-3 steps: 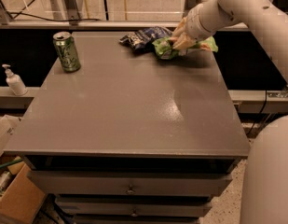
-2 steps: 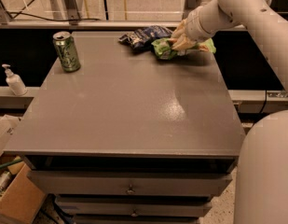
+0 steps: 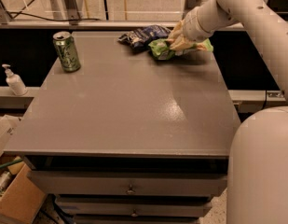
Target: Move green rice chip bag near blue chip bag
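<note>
Far right on the grey table (image 3: 125,111), the bright green glossy rice chip bag (image 3: 160,50) lies just right of the dark blue wrinkly chip bag (image 3: 142,35), under the gripper (image 3: 179,42). A green soda can (image 3: 66,51) stands far left.

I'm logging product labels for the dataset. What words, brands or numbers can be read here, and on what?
None can be read.
green can: pale markings, too blurred to read.
blue chip bag: white markings, unreadable.
green rice chip bag: partly under the gripper at the far edge of the table; no legible print.
pump bottle: no label legible.
</note>
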{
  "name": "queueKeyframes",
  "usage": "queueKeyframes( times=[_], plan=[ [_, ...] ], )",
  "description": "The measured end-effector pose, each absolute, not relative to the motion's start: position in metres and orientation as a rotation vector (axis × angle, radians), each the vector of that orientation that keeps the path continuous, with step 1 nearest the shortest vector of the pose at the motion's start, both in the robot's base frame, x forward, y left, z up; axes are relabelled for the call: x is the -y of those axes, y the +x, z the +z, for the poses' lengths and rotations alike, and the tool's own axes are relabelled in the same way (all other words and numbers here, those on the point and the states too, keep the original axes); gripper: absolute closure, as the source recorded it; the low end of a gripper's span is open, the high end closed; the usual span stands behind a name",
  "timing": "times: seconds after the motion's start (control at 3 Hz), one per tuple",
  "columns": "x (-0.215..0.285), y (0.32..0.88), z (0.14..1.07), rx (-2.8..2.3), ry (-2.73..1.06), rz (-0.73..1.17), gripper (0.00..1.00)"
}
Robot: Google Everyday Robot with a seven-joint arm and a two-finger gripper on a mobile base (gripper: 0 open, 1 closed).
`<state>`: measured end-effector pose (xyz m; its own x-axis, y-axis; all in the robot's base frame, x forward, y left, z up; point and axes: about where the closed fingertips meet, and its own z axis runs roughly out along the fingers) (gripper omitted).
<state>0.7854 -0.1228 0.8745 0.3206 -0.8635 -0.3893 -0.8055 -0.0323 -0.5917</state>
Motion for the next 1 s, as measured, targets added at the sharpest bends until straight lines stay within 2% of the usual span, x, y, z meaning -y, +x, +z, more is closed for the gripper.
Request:
queueKeyframes(
  times=[0.67,1.0],
  plan=[
    [0.1175,0.7713,0.8822,-1.483,-1.872,-0.062,0.15],
    [0.1134,0.7683,0.8812,-1.486,-1.886,-0.046,0.00]
  ],
)
